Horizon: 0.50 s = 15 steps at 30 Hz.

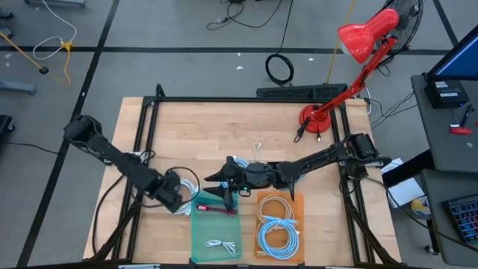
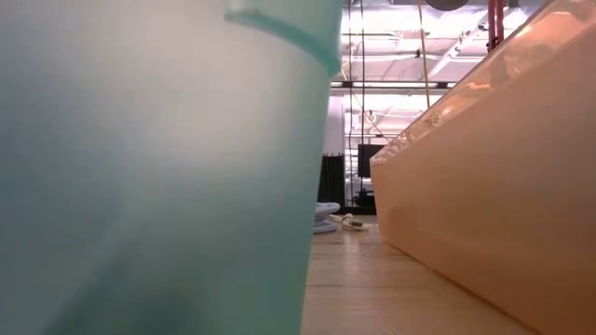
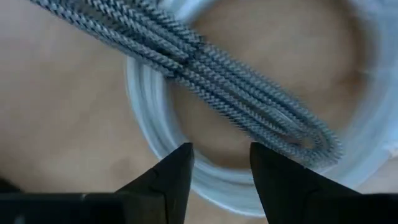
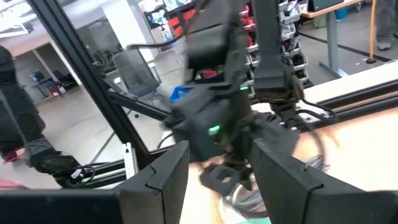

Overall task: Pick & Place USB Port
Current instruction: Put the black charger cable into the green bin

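left pincer (image 3: 219, 177) over white cable coil (image 3: 186, 168)

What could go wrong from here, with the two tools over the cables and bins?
1. The left tool is open above a white cable coil crossed by a grey braided cable; closing may catch both.
2. The right tool is held level well above the green bin and a pink item; a low move could push the bin.

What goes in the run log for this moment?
left gripper: open over white cable coil | right gripper: over green bin, grip unclear
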Motion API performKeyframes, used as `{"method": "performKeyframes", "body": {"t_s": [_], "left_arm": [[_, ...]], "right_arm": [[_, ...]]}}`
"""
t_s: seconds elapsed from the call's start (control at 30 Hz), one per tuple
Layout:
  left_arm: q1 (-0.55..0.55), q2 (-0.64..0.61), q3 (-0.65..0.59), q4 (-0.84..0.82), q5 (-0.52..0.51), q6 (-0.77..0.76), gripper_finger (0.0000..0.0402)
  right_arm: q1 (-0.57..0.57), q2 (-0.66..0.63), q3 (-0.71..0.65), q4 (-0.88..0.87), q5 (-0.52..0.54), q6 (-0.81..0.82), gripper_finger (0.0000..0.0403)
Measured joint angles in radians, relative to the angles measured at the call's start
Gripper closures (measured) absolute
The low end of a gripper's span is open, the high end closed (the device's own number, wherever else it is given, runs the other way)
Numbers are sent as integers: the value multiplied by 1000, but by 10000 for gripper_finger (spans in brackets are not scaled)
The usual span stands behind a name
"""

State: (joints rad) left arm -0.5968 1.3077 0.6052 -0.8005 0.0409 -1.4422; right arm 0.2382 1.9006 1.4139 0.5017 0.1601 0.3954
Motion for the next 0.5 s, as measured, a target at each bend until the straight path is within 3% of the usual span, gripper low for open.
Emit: {"method": "performKeyframes", "body": {"t_s": [0.1, 0.17, 0.5], "left_arm": [[40, -6, -90, 119, 11, -6, 232], [56, -16, -97, 88, 11, 21, 232], [81, -154, 3, -21, -77, 78, 231]], "right_arm": [[1, 0, 0, 8, 0, 0, 238], [0, 0, -1, 15, 1, -5, 238], [0, -3, 0, 19, 78, -75, 238]]}}
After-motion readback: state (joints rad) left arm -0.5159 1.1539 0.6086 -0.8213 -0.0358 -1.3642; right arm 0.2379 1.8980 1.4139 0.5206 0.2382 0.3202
